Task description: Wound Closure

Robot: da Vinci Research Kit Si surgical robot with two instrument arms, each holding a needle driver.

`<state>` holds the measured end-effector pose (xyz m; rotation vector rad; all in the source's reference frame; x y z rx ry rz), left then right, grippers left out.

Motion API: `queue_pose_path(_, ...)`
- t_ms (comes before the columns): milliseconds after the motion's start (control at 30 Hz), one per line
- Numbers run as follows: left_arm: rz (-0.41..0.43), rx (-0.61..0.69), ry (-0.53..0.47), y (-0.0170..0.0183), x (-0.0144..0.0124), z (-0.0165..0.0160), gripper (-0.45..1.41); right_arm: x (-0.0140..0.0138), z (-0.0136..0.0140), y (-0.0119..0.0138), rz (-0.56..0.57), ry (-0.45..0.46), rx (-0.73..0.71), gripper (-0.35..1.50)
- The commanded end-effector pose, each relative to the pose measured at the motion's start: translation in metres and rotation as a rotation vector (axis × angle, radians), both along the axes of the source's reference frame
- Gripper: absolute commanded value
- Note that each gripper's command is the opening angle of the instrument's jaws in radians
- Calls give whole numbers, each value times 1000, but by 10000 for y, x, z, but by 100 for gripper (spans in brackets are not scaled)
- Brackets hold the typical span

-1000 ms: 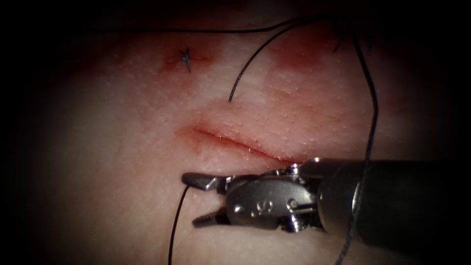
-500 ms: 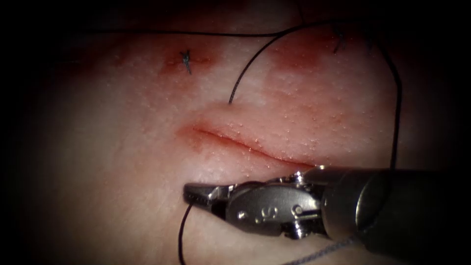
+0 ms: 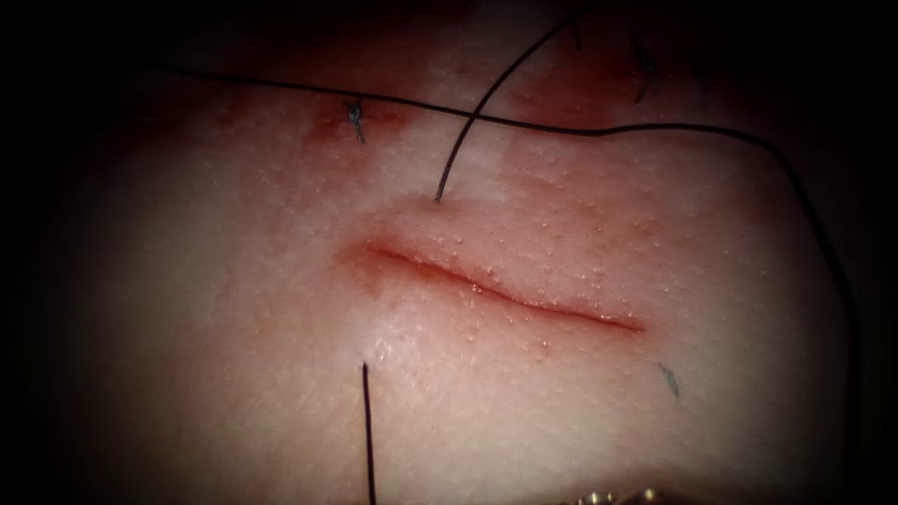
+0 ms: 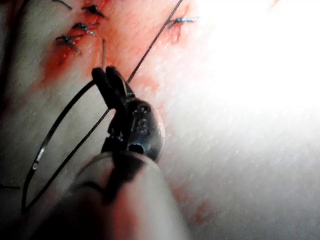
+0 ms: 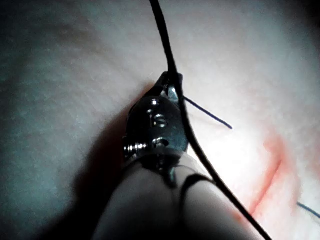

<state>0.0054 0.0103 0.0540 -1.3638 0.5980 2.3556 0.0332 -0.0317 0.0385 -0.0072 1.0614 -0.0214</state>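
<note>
Needle (image 4: 50, 135): the left tool (image 4: 109, 75) holds it, jaws clenched on it near one end. The curve hangs free beside the shaft and looks clear of the tissue (image 3: 234, 374). Thread (image 5: 190, 137) trails from its other end, and several knots (image 4: 82, 27) sit just beyond the jaws.

The right tool (image 5: 170, 79) has its jaws closed. The thread crosses their tip and runs back along the shaft, so they seem to be grasping it.

In the endoscope view, one strand comes up out of the tissue on the near side of the cut (image 3: 505, 297), by its left end, and runs to the near edge. A short cut end (image 3: 668, 379) lies near the cut's right end, also on the near side.

The cut itself runs from far left to near right, its lips together and wet with red fluid (image 3: 374, 257).

Just beyond it, toward the left, another strand goes into the tissue and leads off to the far side.

Farther on, a long strand crosses from left to right over that one, then bends down the right side.

A knot (image 3: 354, 114) sits under it at far left, in a reddened patch.
</note>
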Motion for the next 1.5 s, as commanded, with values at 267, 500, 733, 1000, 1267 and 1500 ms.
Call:
queue_pose_path(267, 64, 11, -106, -11, -70, -32, -45, 8, 22, -14, -26, -23, -3, -35)
queue_pose_path(500, 102, 29, -188, -13, -116, -65, -45, 8, 21, -15, -31, -26, 0, -35)
queue_pose_path(733, 137, 48, -262, -16, -147, -102, -45, 6, 32, -1, -8, -16, 0, 31)
queue_pose_path(1000, 175, 50, -280, -27, -145, -107, -45, 2, 30, 46, 70, 54, -29, 141)
queue_pose_path(1267, 173, 52, -269, -28, -133, -104, -45, 11, 63, 80, 91, 27, -66, 145)
queue_pose_path(1500, 185, 49, -251, -31, -134, -90, -45, 22, 109, 103, 93, 16, -86, 145)
